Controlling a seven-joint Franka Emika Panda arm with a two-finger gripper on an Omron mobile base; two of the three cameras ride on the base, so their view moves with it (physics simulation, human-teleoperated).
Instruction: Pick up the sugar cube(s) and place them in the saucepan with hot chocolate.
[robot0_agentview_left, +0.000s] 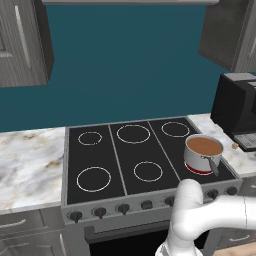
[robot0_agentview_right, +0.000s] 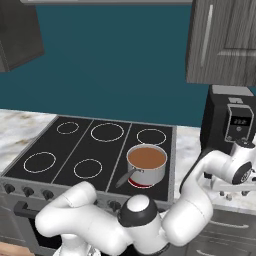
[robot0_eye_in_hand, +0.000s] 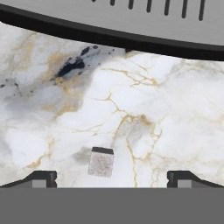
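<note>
In the hand view, the sugar cube (robot0_eye_in_hand: 101, 162), a tiny pale speckled block, lies on the marble counter between my two fingertips, nearer the left one. My gripper (robot0_eye_in_hand: 112, 177) is open and hangs just above the counter, holding nothing. The right base view has the gripper (robot0_agentview_right: 237, 194) lowered over the counter in front of the coffee machine, right of the stove. The saucepan (robot0_agentview_left: 203, 152) (robot0_agentview_right: 146, 163), silver with brown liquid inside, stands on the stove's front right burner with its grey handle pointing toward me. A tan speck, the sugar cube (robot0_agentview_left: 235, 146), lies right of the pan.
A black coffee machine (robot0_agentview_left: 237, 107) (robot0_agentview_right: 230, 122) stands on the counter right of the stove, and its tray edge (robot0_eye_in_hand: 131, 26) runs across the top of the hand view. The black cooktop (robot0_agentview_left: 125, 165) has several other burners bare. Dark cabinets hang overhead.
</note>
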